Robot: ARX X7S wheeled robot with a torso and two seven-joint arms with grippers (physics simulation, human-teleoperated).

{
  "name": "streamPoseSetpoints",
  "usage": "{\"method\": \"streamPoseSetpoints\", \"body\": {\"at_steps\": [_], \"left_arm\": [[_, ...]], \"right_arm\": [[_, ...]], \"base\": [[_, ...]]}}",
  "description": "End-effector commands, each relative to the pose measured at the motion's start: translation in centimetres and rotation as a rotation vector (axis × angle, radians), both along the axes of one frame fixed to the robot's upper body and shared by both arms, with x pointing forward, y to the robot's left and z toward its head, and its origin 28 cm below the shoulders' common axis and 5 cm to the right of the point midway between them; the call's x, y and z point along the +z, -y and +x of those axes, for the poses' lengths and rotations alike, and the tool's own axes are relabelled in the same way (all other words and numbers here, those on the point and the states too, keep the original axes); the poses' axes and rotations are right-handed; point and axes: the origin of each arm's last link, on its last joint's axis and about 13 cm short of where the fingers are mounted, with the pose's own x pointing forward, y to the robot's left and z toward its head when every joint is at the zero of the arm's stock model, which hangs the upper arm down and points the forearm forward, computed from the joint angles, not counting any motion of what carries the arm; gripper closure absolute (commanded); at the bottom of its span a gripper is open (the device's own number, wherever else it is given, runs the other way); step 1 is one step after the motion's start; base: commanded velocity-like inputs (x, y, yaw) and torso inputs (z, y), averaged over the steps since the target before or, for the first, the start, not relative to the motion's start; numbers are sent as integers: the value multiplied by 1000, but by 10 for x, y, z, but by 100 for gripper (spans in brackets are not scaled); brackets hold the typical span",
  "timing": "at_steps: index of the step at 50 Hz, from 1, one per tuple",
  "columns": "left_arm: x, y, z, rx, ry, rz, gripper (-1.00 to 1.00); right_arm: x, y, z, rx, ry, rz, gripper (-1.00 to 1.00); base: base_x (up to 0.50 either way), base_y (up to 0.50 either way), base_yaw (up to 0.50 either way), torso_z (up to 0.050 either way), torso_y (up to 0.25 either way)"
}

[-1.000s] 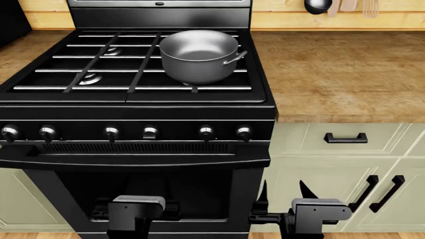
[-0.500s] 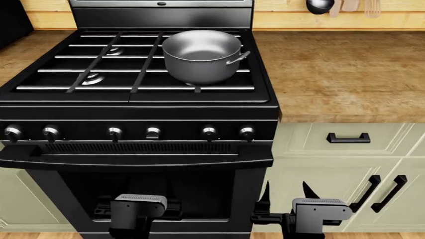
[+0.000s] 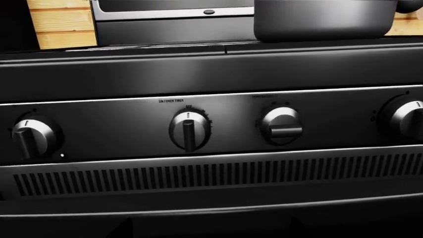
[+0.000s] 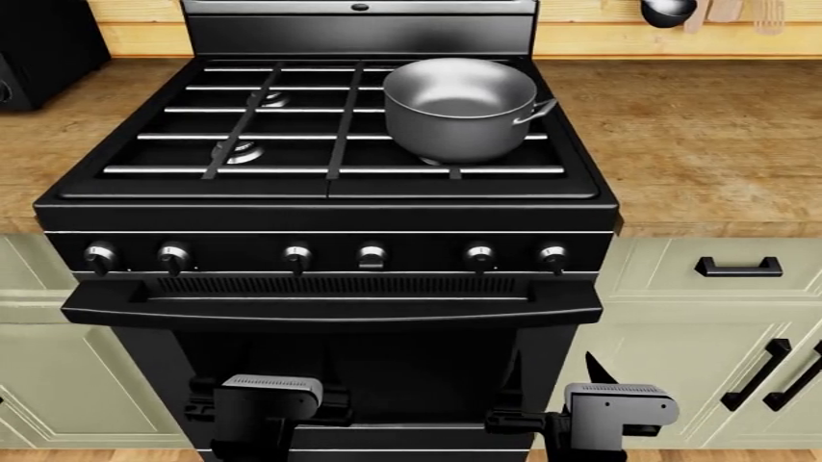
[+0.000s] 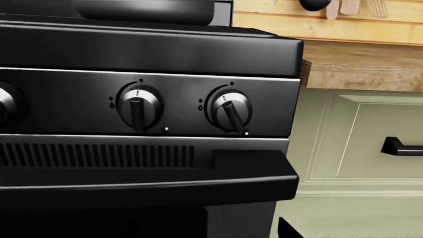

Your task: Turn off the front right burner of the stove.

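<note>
The black stove (image 4: pixel 321 207) fills the middle of the head view, with a row of chrome-faced knobs along its front panel. A steel pot (image 4: pixel 459 106) stands on the right grates, and the front right burner is hidden under it. In the right wrist view the rightmost knob (image 5: pixel 228 108) has its bar tilted slightly, while its neighbour (image 5: pixel 138 106) points straight up. My right gripper (image 4: pixel 553 371) is open, low in front of the oven door's right edge, well below the knobs. My left gripper (image 4: pixel 268 385) hangs open before the oven door, its dark fingers hard to see.
The oven door's bar handle (image 4: pixel 334 310) juts out below the knobs. Pale green cabinets with black handles (image 4: pixel 738 267) flank the stove on the right. A wooden counter (image 4: pixel 694 125) runs on both sides, with a black appliance (image 4: pixel 38 43) at the back left.
The head view has shifted left, so the stove and pot now sit further right in it and more of the black appliance has come into view. Both grippers keep their place in the picture.
</note>
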Motion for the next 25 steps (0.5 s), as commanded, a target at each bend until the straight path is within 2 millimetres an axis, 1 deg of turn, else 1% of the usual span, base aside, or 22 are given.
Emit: {"method": "streamPoseSetpoints", "body": {"at_steps": [1,6,11,25], "left_arm": [[-10,-1,4,0,-3,-3,-100],[-13,-2,4,1,-3,-5,-100],[-7,-1,1,1,-2,-6,-100],[-5,0,1,-2,-6,-3,-100]], "right_arm": [[1,1,0,-12,-3,10,-100],[0,1,0,-10,-2,6,-100],[0,0,0,-9,-3,5,-100],[1,0,0,-11,-4,8,-100]], "base": [[0,152,0,0,0],[0,0,0,0,0],[0,0,0,0,0],[0,0,0,0,0]]}}
